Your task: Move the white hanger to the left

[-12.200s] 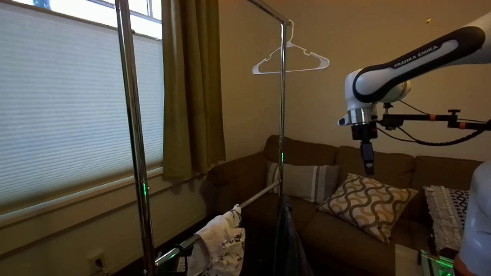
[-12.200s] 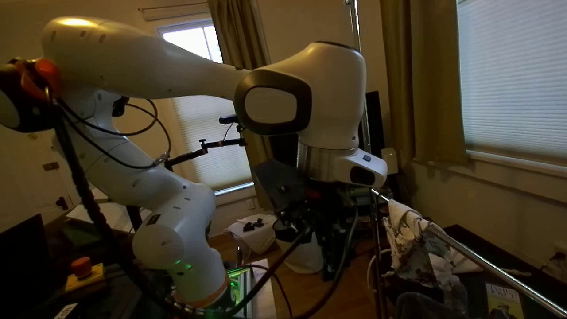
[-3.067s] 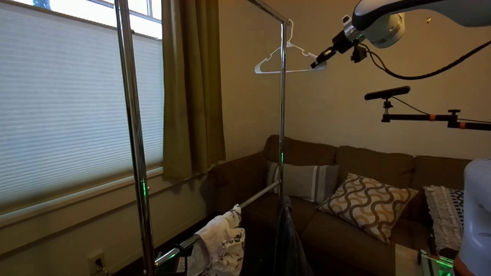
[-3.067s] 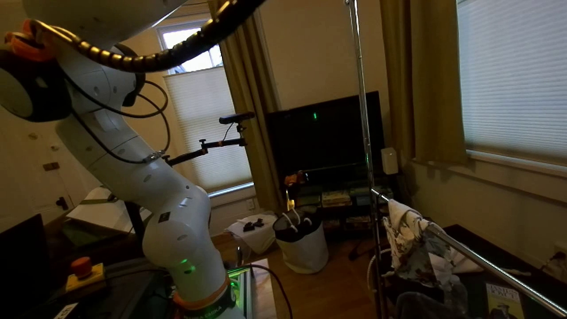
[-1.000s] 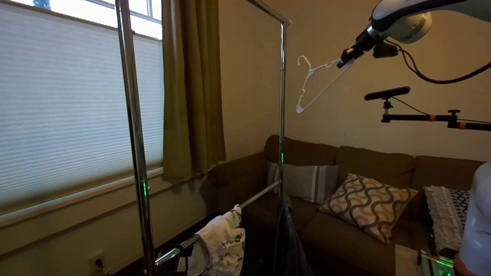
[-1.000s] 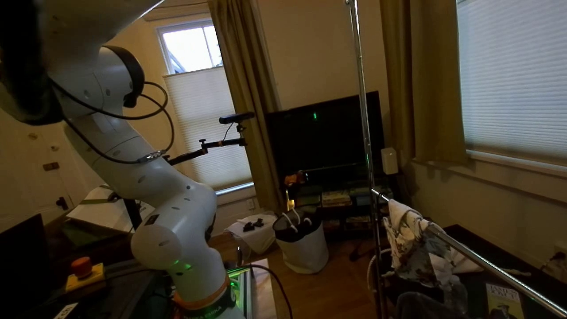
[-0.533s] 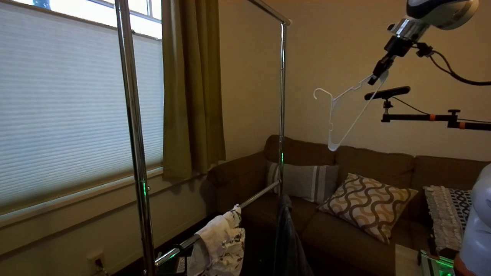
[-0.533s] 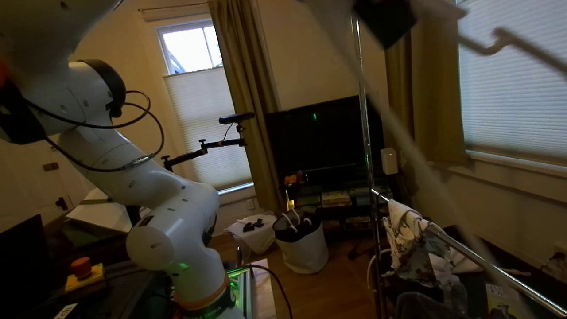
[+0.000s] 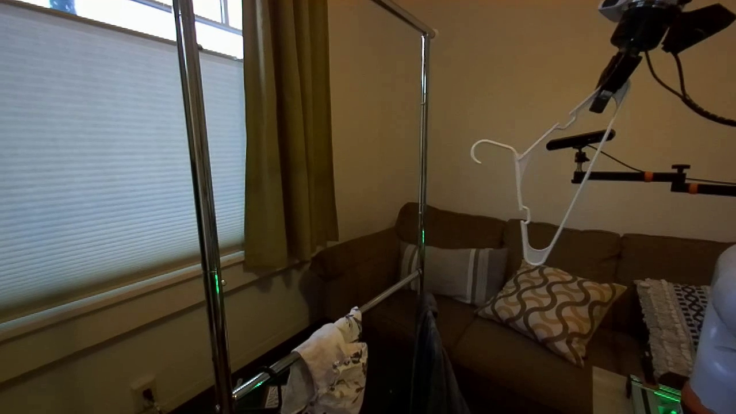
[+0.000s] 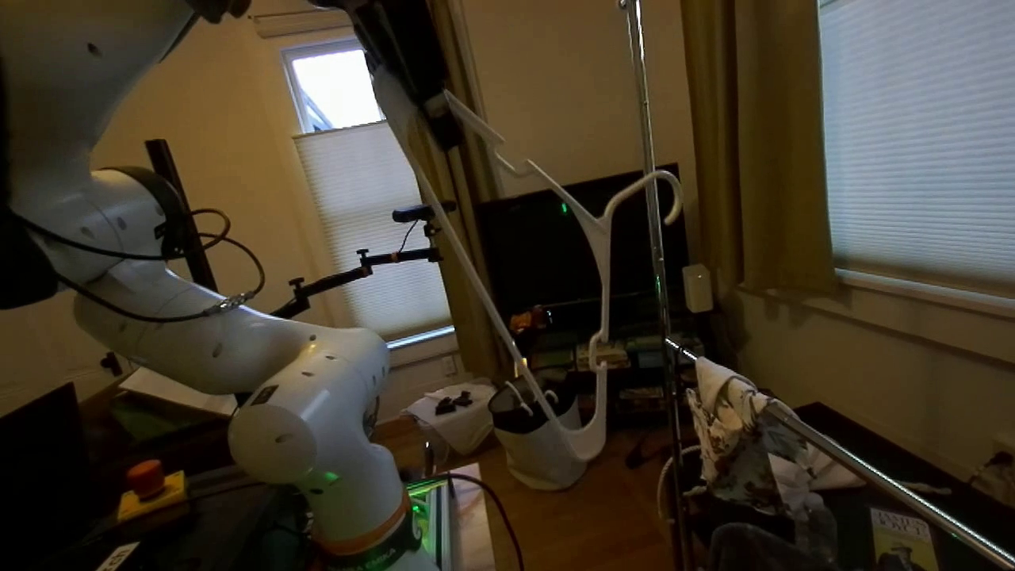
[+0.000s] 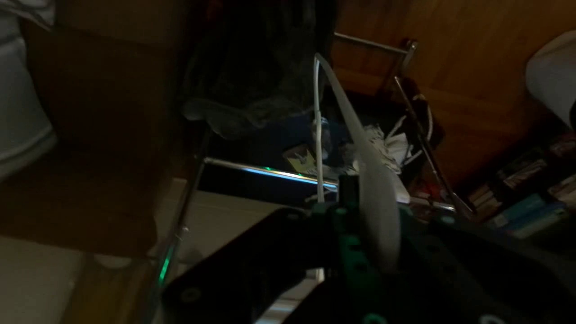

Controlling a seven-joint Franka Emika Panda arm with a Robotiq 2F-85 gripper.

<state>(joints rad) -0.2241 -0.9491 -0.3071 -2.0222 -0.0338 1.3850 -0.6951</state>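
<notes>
The white hanger [image 9: 520, 164] hangs tilted in the air, its hook pointing toward the clothes rack and one corner pointing down. My gripper [image 9: 600, 106] is shut on the hanger's upper shoulder end, high at the right in an exterior view. There, a wide gap separates the hook from the rack's post. In an exterior view the hanger [image 10: 604, 254] is large and close, its hook overlapping the post in the picture, below my gripper [image 10: 446, 133]. In the dark wrist view, the hanger [image 11: 378, 198] rises from between the black fingers, which partly hide it.
The metal rack's near-sofa post [image 9: 424, 144] stands left of the hanger. A floral cloth [image 9: 339, 356] and dark trousers [image 9: 432, 362] hang on its lower rail. A camera on a boom [image 9: 638, 177] extends behind the hanger. A brown sofa [image 9: 460, 328] and a white basket [image 10: 539, 464] stand around.
The hanger, on the rack's top rail about three seconds ago, is off it. Over the last second, gripper and hanger swung away from the rack and the hanger's free end dropped.
</notes>
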